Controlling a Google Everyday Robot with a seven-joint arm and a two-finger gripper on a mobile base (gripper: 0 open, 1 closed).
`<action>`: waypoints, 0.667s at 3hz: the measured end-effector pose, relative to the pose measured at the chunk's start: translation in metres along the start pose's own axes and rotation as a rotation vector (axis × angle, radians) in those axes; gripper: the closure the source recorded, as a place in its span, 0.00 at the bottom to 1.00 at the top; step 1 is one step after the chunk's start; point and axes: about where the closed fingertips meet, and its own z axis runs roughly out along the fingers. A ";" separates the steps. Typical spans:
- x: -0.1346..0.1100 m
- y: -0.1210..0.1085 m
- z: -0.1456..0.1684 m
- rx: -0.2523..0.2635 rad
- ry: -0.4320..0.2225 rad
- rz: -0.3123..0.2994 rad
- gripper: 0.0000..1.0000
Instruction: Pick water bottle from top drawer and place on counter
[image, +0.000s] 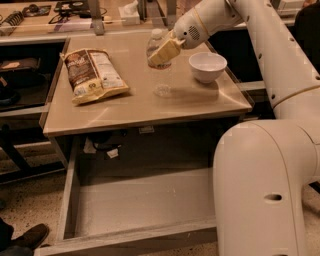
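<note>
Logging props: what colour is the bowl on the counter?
The bowl is white, clearest in the camera view, beside the gripper holding the water bottle.

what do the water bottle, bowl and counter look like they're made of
water bottle: clear thin plastic, see-through ribbed body, white cap; the gripper holds its upper half over the counter. bowl: glossy white, ceramic or hard plastic. counter: smooth beige, likely laminate, slight sheen.
</note>
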 end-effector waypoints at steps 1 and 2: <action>0.003 -0.005 0.003 -0.016 -0.018 0.015 1.00; 0.007 -0.009 0.005 -0.027 -0.036 0.031 1.00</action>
